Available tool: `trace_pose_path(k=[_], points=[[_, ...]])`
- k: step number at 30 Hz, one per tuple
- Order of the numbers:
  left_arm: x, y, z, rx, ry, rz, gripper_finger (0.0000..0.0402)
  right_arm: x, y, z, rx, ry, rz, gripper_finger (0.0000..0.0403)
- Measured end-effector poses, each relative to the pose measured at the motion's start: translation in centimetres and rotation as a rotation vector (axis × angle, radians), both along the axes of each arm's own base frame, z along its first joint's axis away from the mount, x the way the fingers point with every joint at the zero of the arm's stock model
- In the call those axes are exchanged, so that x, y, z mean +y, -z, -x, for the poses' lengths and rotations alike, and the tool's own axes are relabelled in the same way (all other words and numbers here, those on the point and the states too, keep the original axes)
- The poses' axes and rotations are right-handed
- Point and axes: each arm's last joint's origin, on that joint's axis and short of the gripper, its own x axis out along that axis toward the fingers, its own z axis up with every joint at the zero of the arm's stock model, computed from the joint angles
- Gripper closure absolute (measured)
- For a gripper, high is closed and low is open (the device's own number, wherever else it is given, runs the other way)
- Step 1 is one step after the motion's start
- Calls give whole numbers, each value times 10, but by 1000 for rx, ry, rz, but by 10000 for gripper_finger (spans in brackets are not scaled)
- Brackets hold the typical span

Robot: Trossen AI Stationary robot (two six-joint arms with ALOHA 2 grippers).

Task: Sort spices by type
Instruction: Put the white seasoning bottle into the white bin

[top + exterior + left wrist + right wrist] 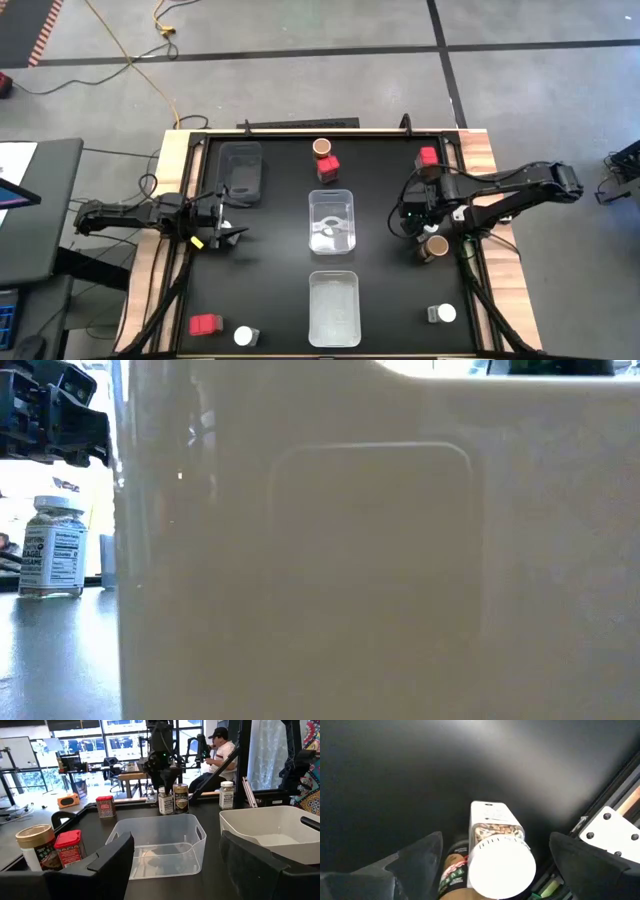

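Right gripper [424, 232] | jaws wide, I hang it over the white-lidded jar [501, 862] beside a brown-topped jar [436, 246], right of frame, ready to straddle | left gripper [226, 222] | centre-left, part-open, empty, waiting | tubs [332, 220] centre, unfilled

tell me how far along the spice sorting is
Barely started. The clear tubs hold no spices; the jars and boxes lie scattered: a red box and a white-lidded jar at one corner, a brown-topped jar at the far edge. In hand: the right gripper is open over a white-lidded jar. The left gripper holds nothing. All sorting remains.
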Motion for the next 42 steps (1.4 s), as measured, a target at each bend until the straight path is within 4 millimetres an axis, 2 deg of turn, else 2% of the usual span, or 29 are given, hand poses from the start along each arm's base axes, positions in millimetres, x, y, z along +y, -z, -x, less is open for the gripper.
trace_pose_path(k=[9,19,31,37,42], points=[[0,0,0,0,0,0,120,5,18,6,42,-8,-20,17],[0,0,0,0,0,0,120,6,29,7,35,6,-67,87],[0,0,0,0,0,0,120,6,30,7,33,8,-67,133],[0,0,0,0,0,0,120,6,29,6,29,10,-67,177],[0,0,0,0,0,0,120,6,29,7,30,12,-69,177]])
